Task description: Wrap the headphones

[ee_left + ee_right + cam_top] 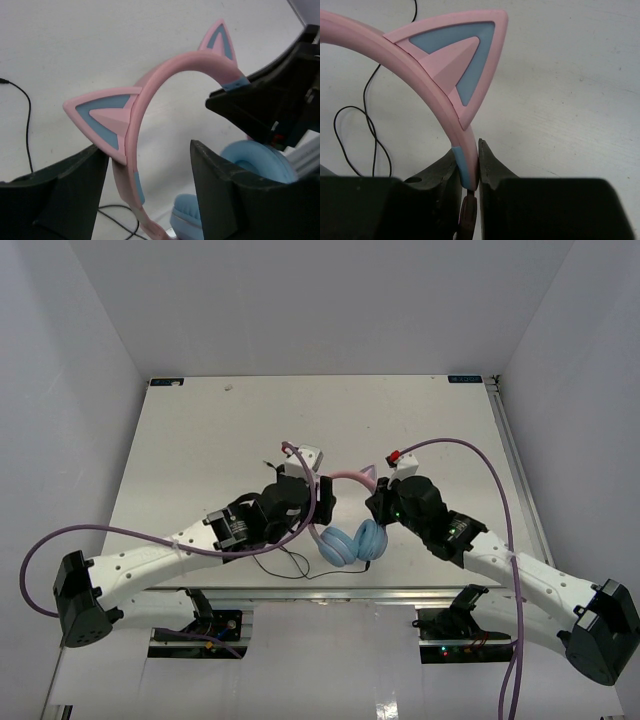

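The headphones (350, 540) stand near the table's front middle, light blue ear cups down and the pink cat-eared headband (165, 75) arching up. My left gripper (150, 187) is open; the headband's side runs between its jaws, close to the left finger (65, 195), with a clear gap to the other. My right gripper (468, 167) is shut on the headband's other side, just below a cat ear (460, 65). In the top view the left gripper (320, 490) and right gripper (376, 502) flank the band. The thin black cord (285, 565) lies loose on the table.
Thick purple arm cables (480, 455) loop out at the left (100, 532) and arch over the right arm. The table's near edge (330, 590) runs just in front of the ear cups. White walls enclose the table on three sides.
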`<state>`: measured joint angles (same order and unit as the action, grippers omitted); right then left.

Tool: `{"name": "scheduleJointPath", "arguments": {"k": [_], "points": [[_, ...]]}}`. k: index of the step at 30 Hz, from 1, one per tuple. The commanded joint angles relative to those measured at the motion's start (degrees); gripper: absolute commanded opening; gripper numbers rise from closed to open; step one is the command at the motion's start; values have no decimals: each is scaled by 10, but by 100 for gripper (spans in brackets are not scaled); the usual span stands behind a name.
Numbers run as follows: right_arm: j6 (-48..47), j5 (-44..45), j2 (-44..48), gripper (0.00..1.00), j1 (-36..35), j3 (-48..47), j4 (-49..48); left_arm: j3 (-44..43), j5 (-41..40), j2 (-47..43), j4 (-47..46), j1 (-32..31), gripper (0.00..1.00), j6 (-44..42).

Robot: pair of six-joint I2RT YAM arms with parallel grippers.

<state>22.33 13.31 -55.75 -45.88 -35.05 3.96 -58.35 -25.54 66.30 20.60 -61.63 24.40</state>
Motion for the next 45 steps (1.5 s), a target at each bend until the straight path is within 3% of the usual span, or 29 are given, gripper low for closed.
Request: {"name": "scheduleJointPath", "arguments": {"k": [1,6,11,16,31,39,45], "points": [[-8,-35,8,8,-4,-34,0,-125,64,9,116,-2,78,-57],[-18,-56,23,8,-4,-39,11,-189,90,37,174,-3,77,-132],[-27,-67,13,8,-3,-50,35,-243,25,77,223,-3,76,-173],[-28,-67,12,8,-4,-54,43,-287,11,105,263,-3,77,-179],[-30,-54,11,8,-3,-56,56,-272,33,58,302,-4,81,-183],[-33,-68,8,8,-4,-57,56,-284,116,141,301,-7,73,-269],[-33,-85,8,8,-4,-58,56,-276,115,191,275,-10,71,-331]]}}
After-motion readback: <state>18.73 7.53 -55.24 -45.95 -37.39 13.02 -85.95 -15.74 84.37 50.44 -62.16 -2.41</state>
